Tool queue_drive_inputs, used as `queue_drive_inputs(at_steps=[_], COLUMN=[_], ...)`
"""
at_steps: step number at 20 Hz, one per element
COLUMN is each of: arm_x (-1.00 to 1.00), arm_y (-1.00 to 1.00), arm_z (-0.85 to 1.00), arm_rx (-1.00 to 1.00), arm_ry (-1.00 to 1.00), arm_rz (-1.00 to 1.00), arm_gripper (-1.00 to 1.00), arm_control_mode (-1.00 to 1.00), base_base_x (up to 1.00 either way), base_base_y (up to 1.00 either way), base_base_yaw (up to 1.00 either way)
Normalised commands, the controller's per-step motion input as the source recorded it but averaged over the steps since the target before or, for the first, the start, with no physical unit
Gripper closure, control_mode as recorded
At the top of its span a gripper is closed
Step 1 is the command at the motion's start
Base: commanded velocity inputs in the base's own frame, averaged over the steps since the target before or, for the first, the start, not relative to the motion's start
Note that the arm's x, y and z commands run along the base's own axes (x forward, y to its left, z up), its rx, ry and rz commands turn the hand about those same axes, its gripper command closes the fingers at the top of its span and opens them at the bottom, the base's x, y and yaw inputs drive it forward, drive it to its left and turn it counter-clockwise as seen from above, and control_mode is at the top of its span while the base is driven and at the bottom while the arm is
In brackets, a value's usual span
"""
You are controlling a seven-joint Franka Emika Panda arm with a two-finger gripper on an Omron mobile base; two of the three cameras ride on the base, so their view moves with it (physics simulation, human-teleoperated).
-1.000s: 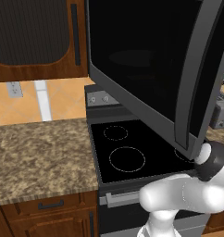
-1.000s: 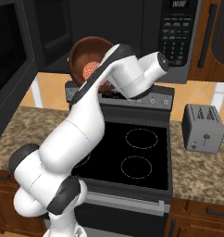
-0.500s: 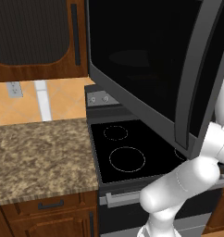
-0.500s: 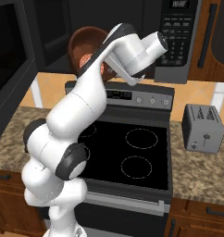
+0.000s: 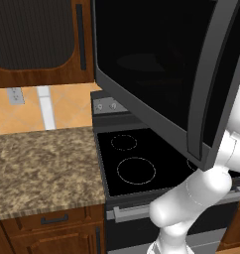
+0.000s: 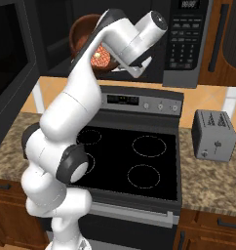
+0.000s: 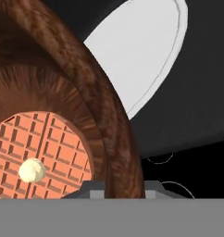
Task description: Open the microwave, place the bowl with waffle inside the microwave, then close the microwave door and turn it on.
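In the left base view you see the microwave door [image 5: 161, 69] swung wide open toward the camera, its grey handle [image 5: 211, 84] on the near edge. The white arm [image 5: 201, 193] rises at the lower right and passes behind the door. Compared with one second ago, the dark joint at the right edge is gone and the arm stands higher.

In the right base view the arm bends up over the stove [image 6: 125, 166] and its hand reaches into the dark cavity of the microwave [image 6: 139, 34]. The brown bowl [image 6: 83, 34] is tilted at the cavity mouth, with the waffle [image 6: 101, 57] in it. A second ago the bowl was lower; now you find it raised. The toaster [image 6: 215, 135] stands on the counter to the right.

In the hand view the gripper [image 7: 118, 186] has its two tips on either side of the bowl's rim, so the jaws are closed on the bowl. The waffle carries a small pale lump [image 7: 32, 170]. The white turntable plate [image 7: 141, 51] lies beyond the rim.
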Motion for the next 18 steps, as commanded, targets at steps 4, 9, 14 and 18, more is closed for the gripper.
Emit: queue_drive_inputs(at_steps=[4, 9, 14, 18], arm_x=[0.26, 0.35, 0.72, 0.68], arm_y=[0.02, -0.01, -0.03, 0.0], arm_z=[0.0, 0.0, 0.0, -0.04], arm_rx=[0.0, 0.0, 0.0, 0.0], arm_ry=[0.0, 0.0, 0.0, 0.0], arm_rz=[-0.06, 0.0, 0.0, 0.0], arm_gripper=[1.0, 1.0, 1.0, 1.0], arm_control_mode=[-1.0, -1.0, -1.0, -1.0], base_base_x=[0.0, 0.0, 0.0, 0.0], base_base_y=[0.0, 0.0, 0.0, 0.0], base_base_yaw=[0.0, 0.0, 0.0, 0.0])
